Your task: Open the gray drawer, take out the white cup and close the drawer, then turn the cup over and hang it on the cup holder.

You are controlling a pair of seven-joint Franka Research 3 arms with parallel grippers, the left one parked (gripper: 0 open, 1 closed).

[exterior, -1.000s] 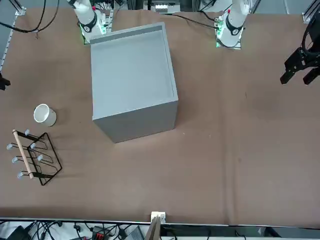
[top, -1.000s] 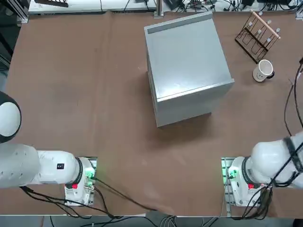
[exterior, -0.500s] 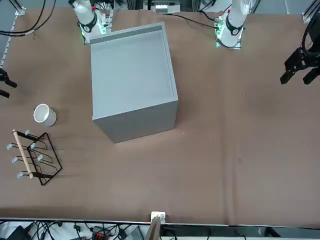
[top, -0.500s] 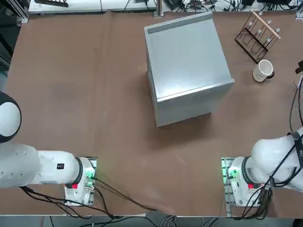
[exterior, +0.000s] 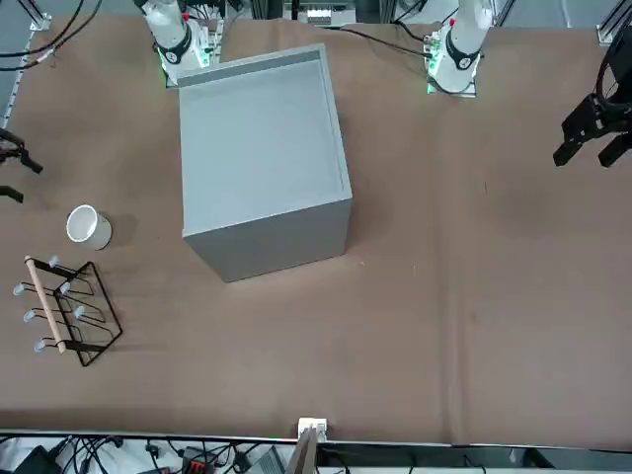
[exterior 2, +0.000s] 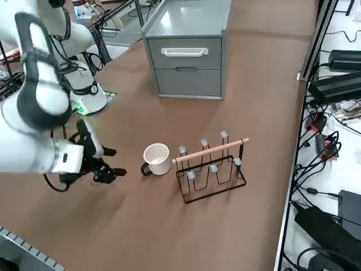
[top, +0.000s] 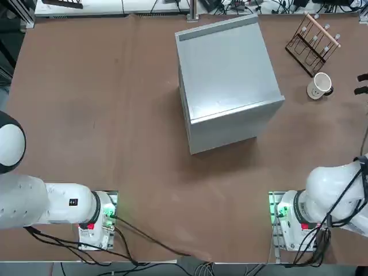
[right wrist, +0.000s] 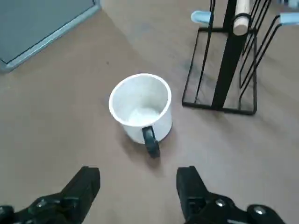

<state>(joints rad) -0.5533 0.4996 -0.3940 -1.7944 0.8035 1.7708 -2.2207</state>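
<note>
one open end effector [right wrist: 138, 179] near white cup [right wrist: 141, 108]

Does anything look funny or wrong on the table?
Nothing's spilled or broken. The gray box just sits slanted on the table, and the cup stands beside its rack, not on it. The right gripper is open near the cup.

tabletop: broad, matte brown surface [top: 144, 201], with faint vertical creases in the front view
table edge: a long metal rail [exterior: 148, 434] with 1 upright metal post [exterior: 303, 452] meeting it
side bench: white surface [exterior 2: 351, 164] just beyond the rail, strewn with tangled black cables [exterior 2: 304, 178]
bench gear: 2 long black boxes [exterior 2: 341, 87] near each other, small red-and-black devices [exterior 2: 326, 145], a gray panel [exterior 2: 351, 214]
floor: gray [exterior: 12, 30], visible past the tabletop's corner
light: soft, with blurred shadows on the brown surface
</note>
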